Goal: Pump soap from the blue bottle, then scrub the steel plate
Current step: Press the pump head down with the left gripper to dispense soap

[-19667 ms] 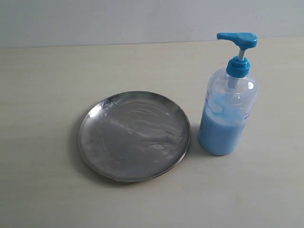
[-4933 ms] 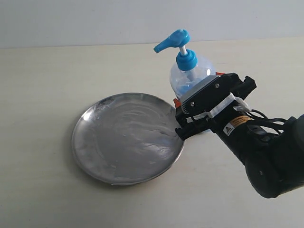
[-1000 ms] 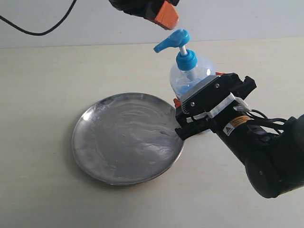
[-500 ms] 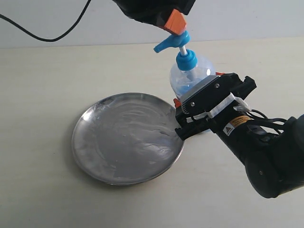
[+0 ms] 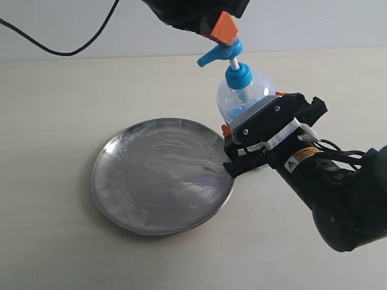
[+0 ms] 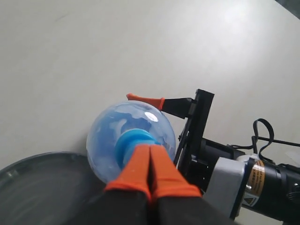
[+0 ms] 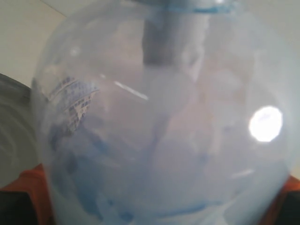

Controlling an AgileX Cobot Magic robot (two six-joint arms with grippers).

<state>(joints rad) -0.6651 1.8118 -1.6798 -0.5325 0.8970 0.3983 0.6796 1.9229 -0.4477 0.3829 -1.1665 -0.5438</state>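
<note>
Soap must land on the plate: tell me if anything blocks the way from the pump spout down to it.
Nothing visible does: only open air between the spout of the blue bottle and the steel plate.

**Change across the sequence.** In the earliest frame the blue bottle point(image 5: 245, 99) stood alone on the desk point(image 5: 54, 109), clear of the right side of the steel plate point(image 5: 160, 175), and no arm was in view. The bottle now sits farther left and farther back, just beside the plate's rim. The right pincer point(image 5: 251, 115) has come in from the lower right and is clamped around the bottle's body. The plate itself has shifted slightly left. Earlier the left pincer point(image 5: 224, 28) hung above the pump head point(image 5: 221, 53), apart from it. It has since descended, and its orange fingers point(image 6: 140, 164), pressed together, now bear on the pump head.
</note>
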